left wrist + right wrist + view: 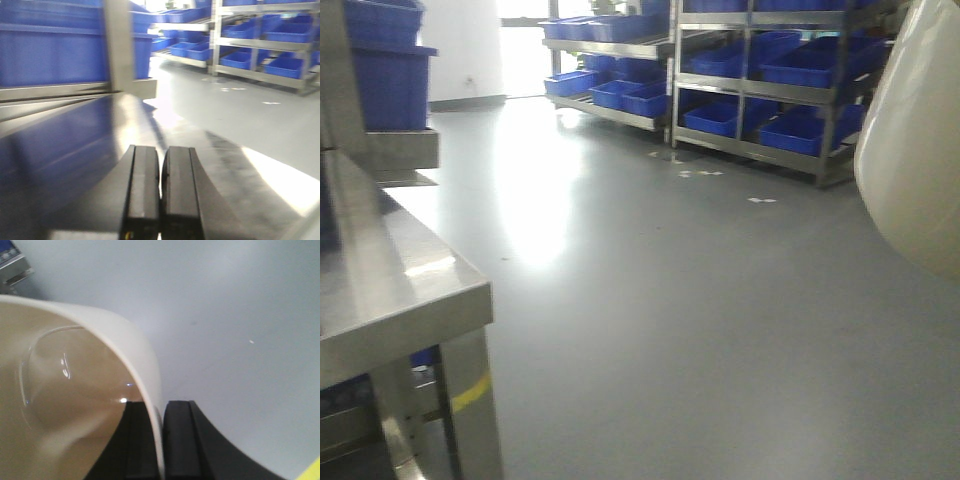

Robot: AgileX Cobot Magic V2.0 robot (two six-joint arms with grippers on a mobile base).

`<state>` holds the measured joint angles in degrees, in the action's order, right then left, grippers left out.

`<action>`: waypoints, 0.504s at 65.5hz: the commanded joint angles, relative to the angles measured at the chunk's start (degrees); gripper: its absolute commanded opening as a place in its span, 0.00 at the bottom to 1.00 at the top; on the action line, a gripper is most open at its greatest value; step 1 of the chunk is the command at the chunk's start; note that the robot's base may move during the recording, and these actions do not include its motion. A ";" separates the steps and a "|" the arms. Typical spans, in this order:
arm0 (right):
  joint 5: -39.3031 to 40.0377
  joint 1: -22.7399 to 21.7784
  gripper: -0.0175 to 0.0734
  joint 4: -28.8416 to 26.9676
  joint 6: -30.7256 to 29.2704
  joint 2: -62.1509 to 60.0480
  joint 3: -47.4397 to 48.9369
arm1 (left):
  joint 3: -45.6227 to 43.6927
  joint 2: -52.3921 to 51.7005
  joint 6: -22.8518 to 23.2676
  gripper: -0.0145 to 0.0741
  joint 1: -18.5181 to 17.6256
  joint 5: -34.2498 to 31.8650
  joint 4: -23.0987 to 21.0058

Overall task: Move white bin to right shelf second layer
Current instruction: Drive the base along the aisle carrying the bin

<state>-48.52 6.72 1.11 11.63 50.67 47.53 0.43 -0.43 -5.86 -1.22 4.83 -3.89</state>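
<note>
Pinching the wall of the white bin (75,390) is the right gripper (161,440). In the right wrist view one black finger (137,445) is seen inside the tub and the other outside, with the cream rim clamped tight between them. The bin is held up off the ground, and plain grey floor (225,315) is seen past it. In the front view its glossy rounded side is caught at the far right edge of the shot, tilted and cut off by the frame.

The left gripper (161,195) is shown with its two pads (145,190) pressed together and nothing gripped between them, hung over the mirror-like steel tabletop (60,150). That view is a bit blurred, fwiw. Blue crates (50,50) are stacked just beyond the tabletop, partly hidden by an upright steel post (117,45).

Across the floor, steel racks (744,100) loaded with more blue crates are lined up along the far side, well apart from the bin. No finer detail of those rack levels can be made out at this range.
</note>
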 commanded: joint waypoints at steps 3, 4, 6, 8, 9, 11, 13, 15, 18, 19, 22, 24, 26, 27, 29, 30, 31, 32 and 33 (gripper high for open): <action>3.50 -0.27 0.26 0.07 -0.24 -0.49 1.59 | 2.11 -0.91 0.15 0.26 0.12 -4.83 -0.35; 3.50 -0.27 0.26 0.07 -0.24 -0.49 1.59 | 2.11 -0.91 0.15 0.26 0.12 -4.83 -0.35; 3.50 -0.27 0.26 0.07 -0.24 -0.49 1.59 | 2.11 -0.91 0.15 0.26 0.12 -4.83 -0.35; 3.50 -0.27 0.26 0.07 -0.24 -0.49 1.59 | 2.11 -0.91 0.15 0.26 0.12 -4.83 -0.35; 3.50 -0.27 0.26 0.07 -0.24 -0.49 1.59 | 2.11 -0.91 0.15 0.26 0.12 -4.83 -0.35; 3.50 -0.27 0.26 0.07 -0.24 -0.49 1.59 | 2.11 -0.91 0.15 0.26 0.12 -4.83 -0.35; 3.50 -0.27 0.26 0.07 -0.24 -0.49 1.59 | 2.11 -0.91 0.15 0.26 0.12 -4.83 -0.35; 3.50 -0.27 0.26 0.07 -0.24 -0.49 1.59 | 2.11 -0.91 0.15 0.26 0.12 -4.83 -0.35; 3.50 -0.27 0.26 0.07 -0.24 -0.49 1.59 | 2.11 -0.91 0.15 0.26 0.12 -4.83 -0.35; 3.50 -0.27 0.26 0.07 -0.24 -0.49 1.59 | 2.11 -0.91 0.15 0.26 0.12 -4.83 -0.35; 3.50 -0.27 0.26 0.07 -0.24 -0.49 1.59 | 2.11 -0.91 0.15 0.26 0.12 -4.83 -0.35; 3.50 -0.27 0.26 0.07 -0.24 -0.49 1.59 | 2.11 -0.91 0.15 0.26 0.12 -4.83 -0.35; 3.44 -0.27 0.26 0.07 -0.24 -0.49 1.59 | 2.11 -0.91 0.15 0.26 0.12 -4.83 -0.35; 3.44 -0.27 0.26 0.07 -0.24 -0.49 1.59 | 2.11 -0.91 0.15 0.26 0.12 -4.83 -0.35; 3.44 -0.27 0.26 0.07 -0.24 -0.49 1.59 | 2.11 -0.91 0.15 0.26 0.12 -4.83 -0.35; 3.44 -0.27 0.26 0.07 -0.24 -0.49 1.59 | 2.11 -0.91 0.15 0.26 0.12 -4.83 -0.35; 3.44 -0.27 0.26 0.07 -0.24 -0.49 1.59 | 2.11 -0.91 0.15 0.26 0.12 -4.83 -0.35; 3.44 -0.27 0.26 0.07 -0.24 -0.49 1.59 | 2.11 -0.91 0.15 0.26 0.12 -4.83 -0.35; 3.44 -0.27 0.26 0.07 -0.24 -0.49 1.59 | 2.11 -0.91 0.15 0.26 0.12 -4.83 -0.35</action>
<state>-48.52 6.72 1.11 11.63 50.67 47.53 0.43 -0.43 -5.86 -1.22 4.83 -3.89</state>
